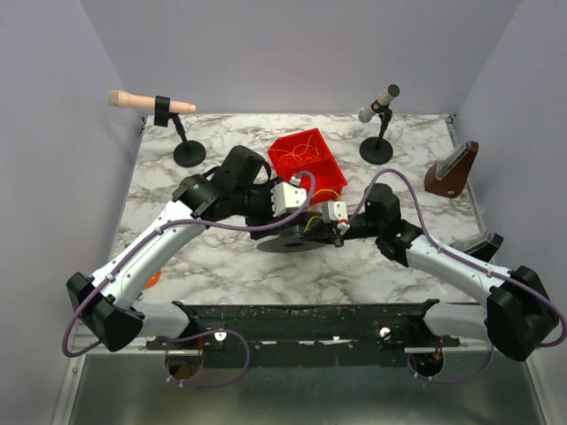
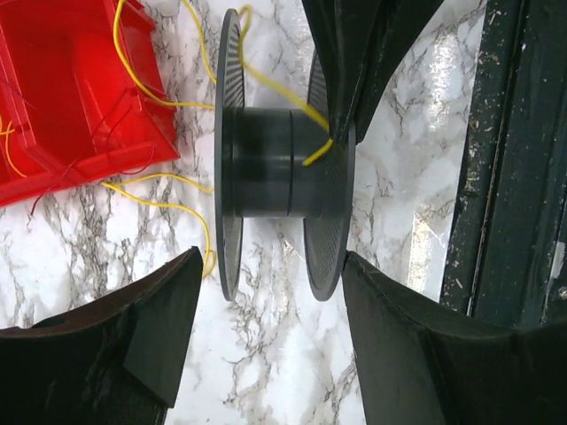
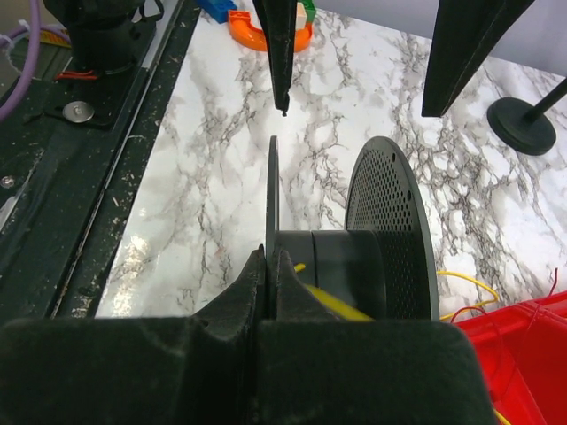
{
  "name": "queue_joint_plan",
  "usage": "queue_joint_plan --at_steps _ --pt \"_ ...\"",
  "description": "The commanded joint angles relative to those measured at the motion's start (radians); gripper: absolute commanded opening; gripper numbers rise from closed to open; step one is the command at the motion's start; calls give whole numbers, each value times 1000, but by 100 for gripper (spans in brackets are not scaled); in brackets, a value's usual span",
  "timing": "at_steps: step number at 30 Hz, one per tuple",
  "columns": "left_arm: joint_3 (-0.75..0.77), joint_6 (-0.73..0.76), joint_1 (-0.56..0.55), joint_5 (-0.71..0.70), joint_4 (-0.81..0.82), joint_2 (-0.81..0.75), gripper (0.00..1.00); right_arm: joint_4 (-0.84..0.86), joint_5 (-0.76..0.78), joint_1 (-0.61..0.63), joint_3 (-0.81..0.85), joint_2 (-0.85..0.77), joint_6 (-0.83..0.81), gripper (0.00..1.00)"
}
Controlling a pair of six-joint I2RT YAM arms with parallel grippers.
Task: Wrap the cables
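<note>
A black spool [image 1: 285, 241] is held up above the marble table, hub [image 2: 266, 164] between two flanges. A thin yellow cable [image 2: 275, 88] runs out of the red bin [image 1: 306, 164], over one flange and onto the hub. My right gripper [image 3: 267, 257] is shut on the rim of the thin flange [image 3: 272, 190], with the cable [image 3: 332, 303] beside its inner finger. My left gripper [image 2: 270, 297] is open, one finger [image 2: 159, 336] outside each flange, spanning the spool's near edge. More cable loops [image 2: 168, 199] lie on the table by the bin.
Two microphone stands are at the back, left [image 1: 189, 152] and right [image 1: 376, 149]. A brown wedge [image 1: 452, 170] sits at the back right. Orange and blue toys [image 3: 266, 27] lie near the table's left front. A black rail [image 1: 301, 323] runs along the near edge.
</note>
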Motion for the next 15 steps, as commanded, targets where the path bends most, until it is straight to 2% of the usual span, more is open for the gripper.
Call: queue_joint_plan --at_steps 1,5,9,15 --pt "26 -14 -2 -56 -8 -3 72 12 4 5 -12 -8 -16 1" --pt "43 -88 -1 -60 85 12 78 10 4 5 -15 -1 -16 1" --pt "-2 -100 16 -127 167 38 80 12 12 7 -14 -11 -16 1" --pt "-19 -87 65 -32 179 29 81 8 20 7 -6 -5 -19 0"
